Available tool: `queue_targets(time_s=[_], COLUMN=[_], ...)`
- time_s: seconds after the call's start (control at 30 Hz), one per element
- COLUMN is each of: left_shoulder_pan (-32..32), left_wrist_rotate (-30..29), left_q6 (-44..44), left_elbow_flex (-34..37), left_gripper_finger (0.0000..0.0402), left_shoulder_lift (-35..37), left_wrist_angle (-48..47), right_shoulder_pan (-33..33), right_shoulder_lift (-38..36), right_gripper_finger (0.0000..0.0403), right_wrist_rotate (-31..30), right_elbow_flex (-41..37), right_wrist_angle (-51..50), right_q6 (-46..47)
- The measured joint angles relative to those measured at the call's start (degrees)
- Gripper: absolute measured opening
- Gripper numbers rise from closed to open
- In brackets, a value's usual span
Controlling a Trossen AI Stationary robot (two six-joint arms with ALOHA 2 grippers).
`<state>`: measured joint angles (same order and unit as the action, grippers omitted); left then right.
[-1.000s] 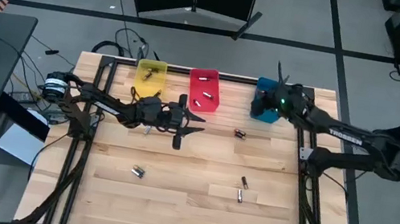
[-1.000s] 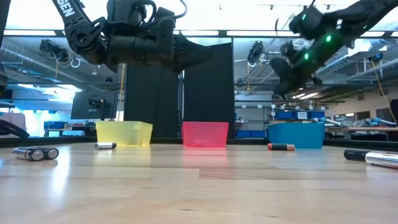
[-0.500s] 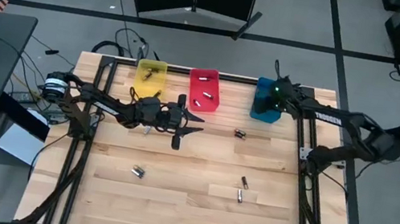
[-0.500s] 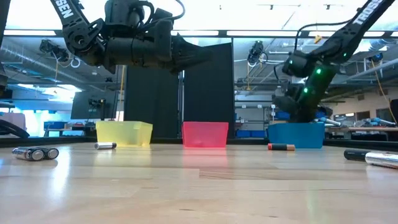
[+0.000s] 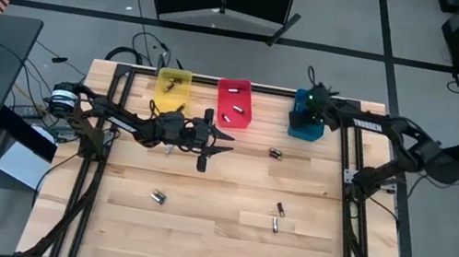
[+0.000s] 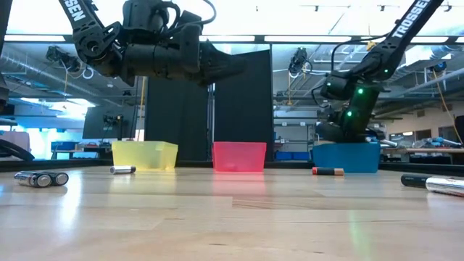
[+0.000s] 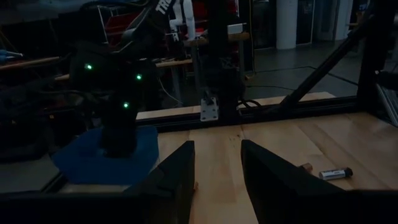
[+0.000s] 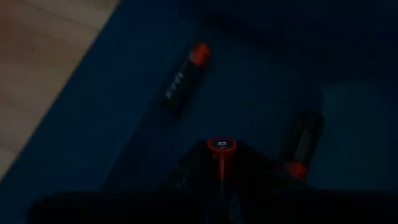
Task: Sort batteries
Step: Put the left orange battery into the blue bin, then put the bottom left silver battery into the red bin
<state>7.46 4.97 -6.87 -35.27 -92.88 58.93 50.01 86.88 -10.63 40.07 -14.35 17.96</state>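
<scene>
Blue bin [image 5: 307, 126] at the table's far edge under the right gripper [image 5: 309, 102] from above; left gripper [image 5: 220, 138] mid-table, fingers parted and empty, loose batteries [image 5: 277, 217] well apart nearer the front. Low: red-capped cell [image 6: 328, 171] lying just before that bin. Right wrist: fingers clenched on a red-tipped battery [image 8: 221, 151] above two more [image 8: 185, 78] on the bin floor.

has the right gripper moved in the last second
Yes. In the low view the right gripper has tipped down and lowered into the blue bin, a battery in its fingers.
</scene>
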Motion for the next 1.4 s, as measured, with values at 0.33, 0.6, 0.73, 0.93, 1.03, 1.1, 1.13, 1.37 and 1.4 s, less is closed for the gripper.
queue_targets(time_s=[0.33, 0.6, 0.73, 0.93, 1.03, 1.1, 1.13, 1.37, 1.4], left_shoulder_pan=[0.0, 0.0, 0.0, -0.7, -1.8, -2.8, -3.3, -7.9, -8.6], left_wrist_rotate=[0.0, 0.2, 1.0, 1.2, 1.3, 1.3, 1.3, 1.2, 0.7], left_q6=[0.0, -0.2, -0.4, -3.3, -5.8, -7.7, -8.2, -8.0, -7.4], left_elbow_flex=[0.0, 0.0, 0.0, 0.0, 0.0, -0.1, -0.1, -0.6, -0.9], left_gripper_finger=[0.0137, 0.0137, 0.0132, 0.0115, 0.0101, 0.009, 0.0084, 0.0041, 0.0035], left_shoulder_lift=[0.0, 0.0, 0.4, 4.2, 7.5, 9.8, 11.2, 20.2, 21.3], left_wrist_angle=[-0.8, -1.8, -4.2, -12.0, -18.1, -23.6, -27.1, -51.7, -55.4], right_shoulder_pan=[-0.1, -3.3, -9.3, -21.5, -27.9, -32.2, -34.2, -46.5, -47.8], right_shoulder_lift=[-1.6, -8.9, -15.3, -24.1, -26.3, -26.7, -26.8, -23.4, -22.7], right_gripper_finger=[0.0193, 0.0167, 0.0079, 0.002, 0.0024, 0.0015, 0.0011, 0.0019, 0.002], right_wrist_rotate=[-0.2, -0.2, -0.2, -0.2, -0.2, -0.2, -0.2, -6.6, -7.5], right_elbow_flex=[6.5, 15.0, 14.6, 5.9, -0.8, -5.0, -6.8, -11.3, -11.0], right_wrist_angle=[-6.4, -17.5, -18.8, -10.2, -1.2, 6.1, 10.0, 24.1, 24.9], right_q6=[-3.1, -9.9, -11.7, -7.9, -4.5, -2.5, -1.5, 0.4, 0.3])
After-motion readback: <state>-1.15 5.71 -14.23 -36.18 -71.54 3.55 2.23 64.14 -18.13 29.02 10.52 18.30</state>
